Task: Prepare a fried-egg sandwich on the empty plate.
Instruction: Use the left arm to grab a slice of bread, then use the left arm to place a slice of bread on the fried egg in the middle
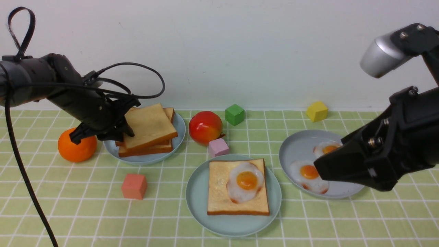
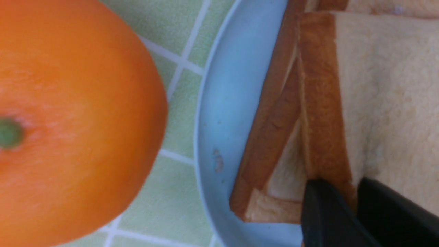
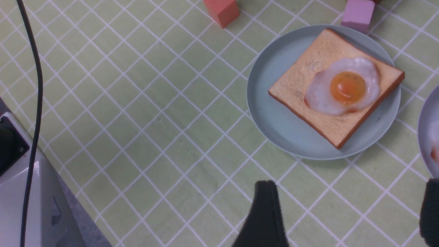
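Note:
The mint-teal plate point(image 1: 199, 195) sits front centre and holds one toast slice point(image 1: 219, 195) with a fried egg point(image 1: 246, 181) on top. The plate point(image 3: 274, 113), toast point(image 3: 301, 79) and egg point(image 3: 346, 87) also show in the right wrist view. My left gripper point(image 1: 125, 132) is shut on the edge of the top toast slice point(image 1: 149, 125), which is tilted above the stack on the light-blue plate point(image 1: 178, 132). In the left wrist view the left gripper point(image 2: 346, 192) pinches that slice's point(image 2: 384, 85) crust. My right gripper point(image 1: 320, 168) is open and empty, hovering above the cloth in front of the grey-blue plate; the right wrist view shows it point(image 3: 348, 192) over bare cloth.
More toast slices point(image 1: 147, 149) lie under the held one. The grey-blue plate point(image 1: 298, 144) at right holds two fried eggs point(image 1: 308, 173). An orange point(image 1: 76, 145) sits left of the light-blue plate. A red fruit point(image 1: 205, 127) and green point(image 1: 235, 114), yellow point(image 1: 317, 111), pink point(image 1: 218, 147) and salmon point(image 1: 134, 186) cubes are scattered.

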{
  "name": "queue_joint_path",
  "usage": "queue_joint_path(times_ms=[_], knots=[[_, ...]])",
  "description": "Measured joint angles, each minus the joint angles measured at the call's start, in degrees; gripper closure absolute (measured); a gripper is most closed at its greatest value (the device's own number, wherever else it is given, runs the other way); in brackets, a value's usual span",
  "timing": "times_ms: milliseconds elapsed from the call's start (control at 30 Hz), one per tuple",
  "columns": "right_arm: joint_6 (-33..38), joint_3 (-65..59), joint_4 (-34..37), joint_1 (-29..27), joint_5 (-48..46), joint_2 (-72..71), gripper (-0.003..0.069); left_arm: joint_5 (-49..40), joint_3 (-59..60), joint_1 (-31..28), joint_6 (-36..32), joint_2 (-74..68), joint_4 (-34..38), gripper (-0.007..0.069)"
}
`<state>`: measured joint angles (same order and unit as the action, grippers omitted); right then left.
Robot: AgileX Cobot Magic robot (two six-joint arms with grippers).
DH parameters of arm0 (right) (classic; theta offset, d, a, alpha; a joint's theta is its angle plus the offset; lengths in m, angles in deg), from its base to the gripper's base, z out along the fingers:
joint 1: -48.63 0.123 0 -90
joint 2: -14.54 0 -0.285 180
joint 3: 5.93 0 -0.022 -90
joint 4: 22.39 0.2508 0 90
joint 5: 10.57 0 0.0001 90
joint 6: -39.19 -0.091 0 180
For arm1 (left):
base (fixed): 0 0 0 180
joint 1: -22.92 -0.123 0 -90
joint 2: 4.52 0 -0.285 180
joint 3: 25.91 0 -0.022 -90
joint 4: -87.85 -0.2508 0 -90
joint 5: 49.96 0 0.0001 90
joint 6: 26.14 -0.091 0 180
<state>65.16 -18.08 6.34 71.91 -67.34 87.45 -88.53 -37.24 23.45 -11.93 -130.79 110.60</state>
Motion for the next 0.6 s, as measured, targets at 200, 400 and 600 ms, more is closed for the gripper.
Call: queue_joint_path(times_ms=[200,400,600], knots=[[-0.1,0.0,0.0,0.0,-0.1,0.0,0.0090,-4.6,0.1,-0.6,-8.9,7.8,2.6,0.0548],[-0.2,0.0,-1.3,0.0,-0.1,0.0,0.0095,-6.9,2.2,4.3,-21.1,15.8,16.0,0.0548],[-4.6,0.0,-4.5,0.0,-1.0,0.1,0.0309,-3.1,14.8,15.0,-34.2,17.3,29.4,0.0548]])
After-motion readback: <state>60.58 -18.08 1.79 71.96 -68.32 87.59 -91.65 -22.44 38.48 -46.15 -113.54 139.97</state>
